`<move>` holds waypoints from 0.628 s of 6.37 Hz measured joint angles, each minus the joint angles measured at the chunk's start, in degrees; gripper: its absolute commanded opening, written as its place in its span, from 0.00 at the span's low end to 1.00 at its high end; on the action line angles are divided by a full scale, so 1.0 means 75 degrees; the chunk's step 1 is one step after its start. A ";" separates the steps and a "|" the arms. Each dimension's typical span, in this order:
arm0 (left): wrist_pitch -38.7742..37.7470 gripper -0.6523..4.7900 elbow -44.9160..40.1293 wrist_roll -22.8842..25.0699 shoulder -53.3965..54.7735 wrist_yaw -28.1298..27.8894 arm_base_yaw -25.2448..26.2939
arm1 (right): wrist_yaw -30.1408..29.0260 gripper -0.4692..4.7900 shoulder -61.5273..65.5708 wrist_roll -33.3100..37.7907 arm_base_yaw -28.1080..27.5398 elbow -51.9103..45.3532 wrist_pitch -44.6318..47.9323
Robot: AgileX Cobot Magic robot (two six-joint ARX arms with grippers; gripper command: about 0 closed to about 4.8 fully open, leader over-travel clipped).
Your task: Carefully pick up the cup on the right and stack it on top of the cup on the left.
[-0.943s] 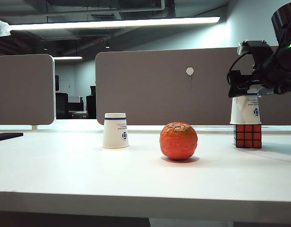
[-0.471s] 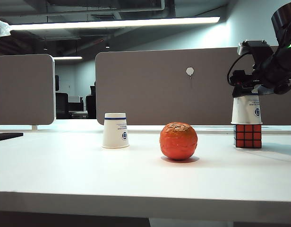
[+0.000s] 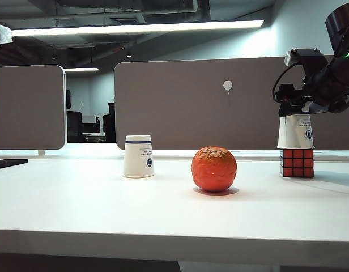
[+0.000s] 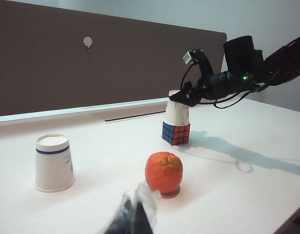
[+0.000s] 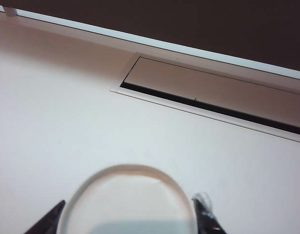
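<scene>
On the table, seen from the exterior view, the left cup stands upside down at left of centre. The orange lies to its right and nearer the front edge, apart from the cup. The puzzle cube sits at far right, further back than the orange. The right cup stands upside down on top of the cube. The right gripper is at the top of that cup, one finger on each side of it. The divider panel stands behind the table. The left gripper is off to the left and well apart from both cups.
</scene>
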 measured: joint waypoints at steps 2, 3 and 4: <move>0.0000 0.11 0.0000 -0.0003 0.0003 0.0000 0.0000 | 0.0000 0.98 0.0000 0.0000 0.0000 0.0000 0.0003; 0.0000 0.11 0.0000 0.0000 0.0000 0.0000 0.0000 | 0.0003 0.99 0.0000 0.0000 0.0000 -0.0006 0.0137; 0.0000 0.11 0.0000 -0.0003 0.0000 0.0000 0.0000 | 0.0000 1.00 0.0000 0.0000 0.0000 -0.0006 0.0221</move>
